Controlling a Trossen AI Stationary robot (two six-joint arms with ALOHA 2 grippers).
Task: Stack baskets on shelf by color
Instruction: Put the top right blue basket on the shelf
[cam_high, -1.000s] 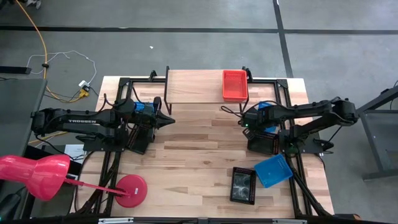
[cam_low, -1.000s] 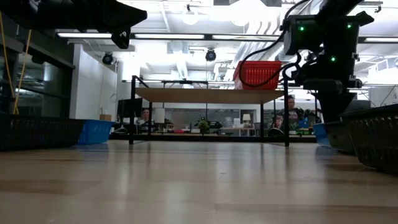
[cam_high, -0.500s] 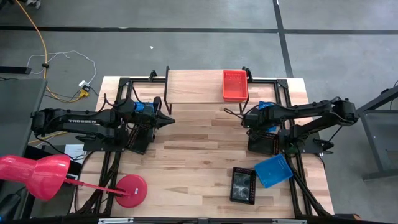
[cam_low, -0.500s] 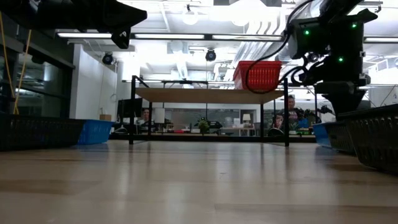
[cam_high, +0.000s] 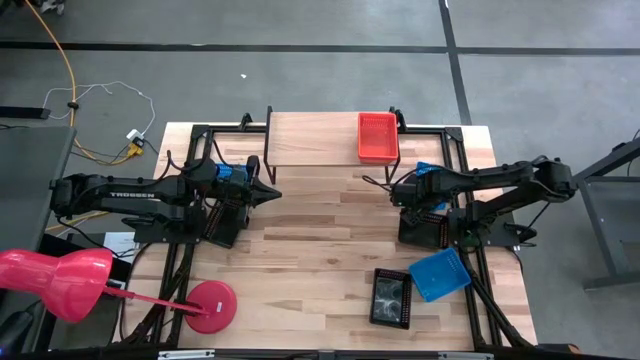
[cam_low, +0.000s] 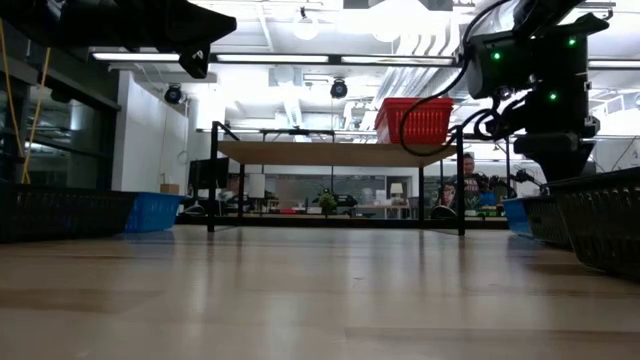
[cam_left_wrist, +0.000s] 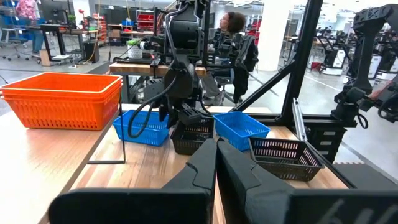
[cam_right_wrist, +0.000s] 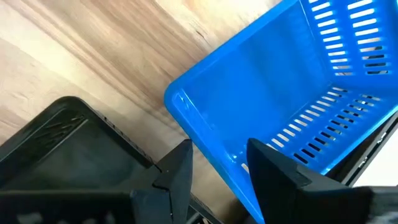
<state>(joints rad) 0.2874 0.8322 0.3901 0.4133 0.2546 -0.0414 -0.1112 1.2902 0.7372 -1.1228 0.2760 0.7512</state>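
The right gripper (cam_right_wrist: 217, 165), fingers spread, straddles the rim of a blue basket (cam_right_wrist: 292, 93) beside a black basket (cam_right_wrist: 56, 149). The shelf (cam_high: 320, 140) holds red baskets (cam_high: 377, 137) at one end (count unclear) — the rest bare. Three blue, three black baskets show. The left gripper (cam_left_wrist: 216, 163) waits pressed together.
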